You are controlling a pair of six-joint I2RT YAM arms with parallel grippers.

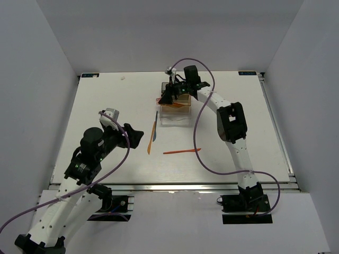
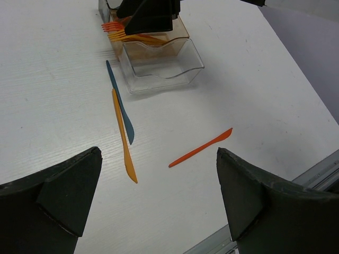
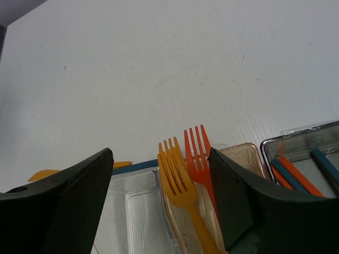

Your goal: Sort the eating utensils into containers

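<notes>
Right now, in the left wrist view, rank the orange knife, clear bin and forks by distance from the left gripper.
1. orange knife, nearest, lying left of centre.
2. clear bin, beyond it, centre.
3. forks, farthest, in the amber bin.

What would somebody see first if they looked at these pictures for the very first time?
Probably the bright orange fork and red fork poking out of the amber bin, just under the robot's right hand at the far side of the white table. Next come three loose knives nearer the robot: a blue knife, an orange knife beside it, and a red knife off to the right.
</notes>
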